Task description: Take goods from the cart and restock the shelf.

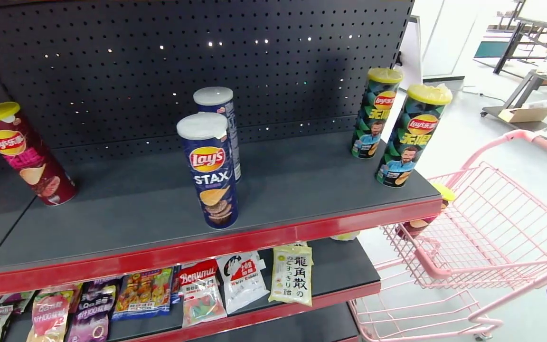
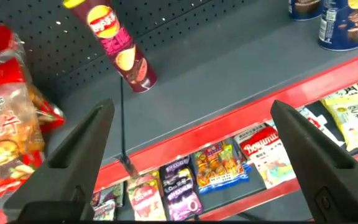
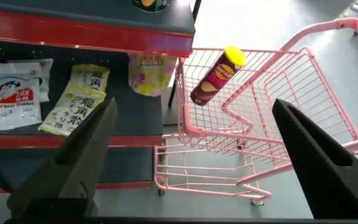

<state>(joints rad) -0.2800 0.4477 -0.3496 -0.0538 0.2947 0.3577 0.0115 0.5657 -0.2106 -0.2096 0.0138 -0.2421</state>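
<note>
On the upper shelf (image 1: 254,240) stand a maroon chip can (image 1: 22,154) at the left, two blue cans (image 1: 209,171) in the middle and two green cans (image 1: 411,135) at the right. The pink cart (image 1: 492,228) is parked to the right of the shelf. A maroon can with a yellow lid (image 3: 216,78) lies tilted in its basket, half hidden by the shelf edge in the head view (image 1: 428,216). My left gripper (image 2: 191,106) is open and empty below the shelf's left end. My right gripper (image 3: 194,102) is open and empty, low, in front of the cart.
Snack bags (image 1: 197,292) fill the lower shelf under the red edge. A red snack bag (image 2: 5,118) hangs close to the left gripper. The pegboard back wall (image 1: 183,57) closes the shelf behind. Tables and a box stand far back right.
</note>
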